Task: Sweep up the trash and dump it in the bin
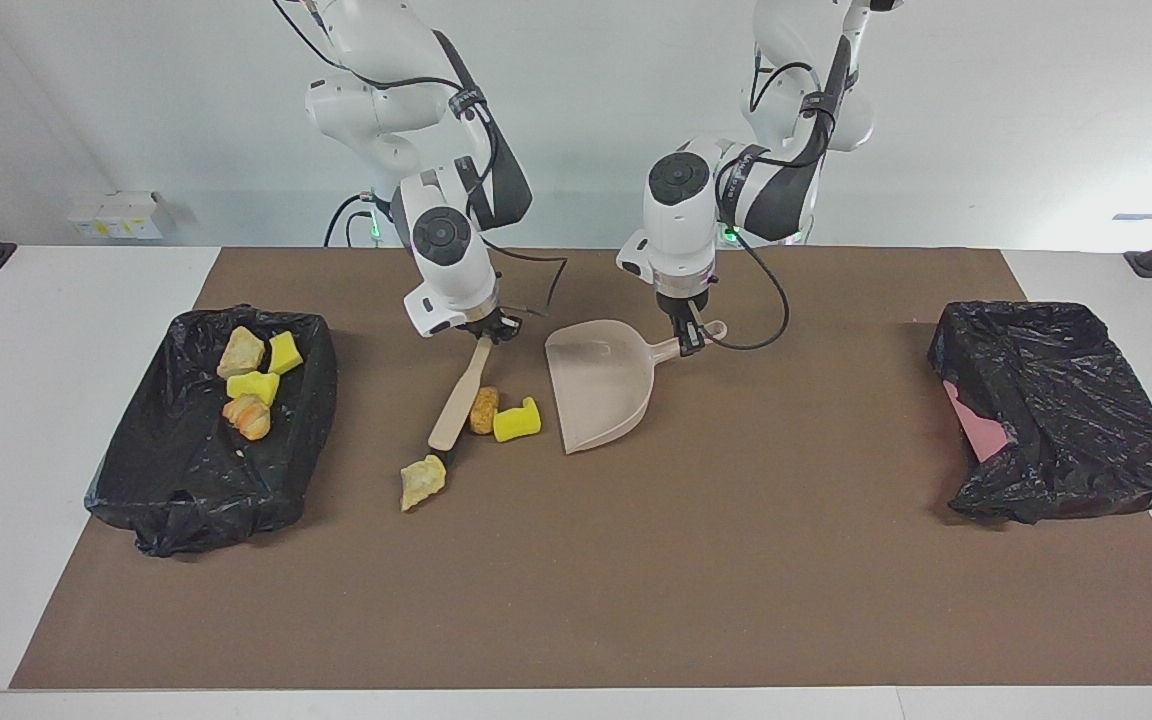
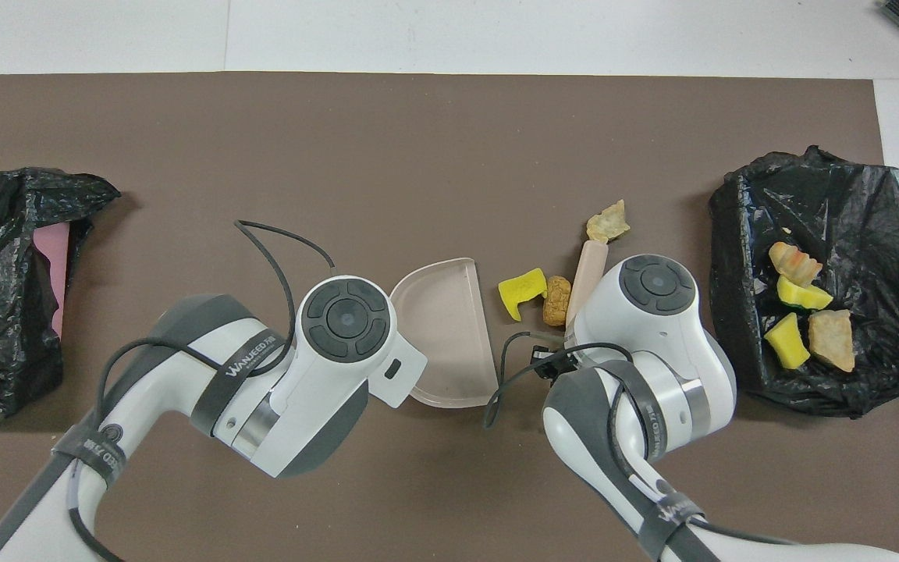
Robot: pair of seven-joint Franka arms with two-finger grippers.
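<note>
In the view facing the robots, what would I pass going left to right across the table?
Black-lined bin holding trash → pale rocky chunk → brush → orange-brown lump → yellow foam piece → dustpan → second black-bagged bin.

Everything's bunched up mid-table, with a bin at each end.

You've got the dustpan [image 1: 601, 385] in the middle, and the foam piece [image 1: 517, 421] and the lump [image 1: 483, 409] sit touching each other just beside its mouth, toward the right arm's end. The brush [image 1: 459, 398] lies against the lump, with the rocky chunk [image 1: 421, 482] at its tip. Four more pieces [image 1: 252, 385] sit in the bin [image 1: 166, 480] at that end, and the other bin [image 1: 1076, 400] is at the left arm's end.
</note>
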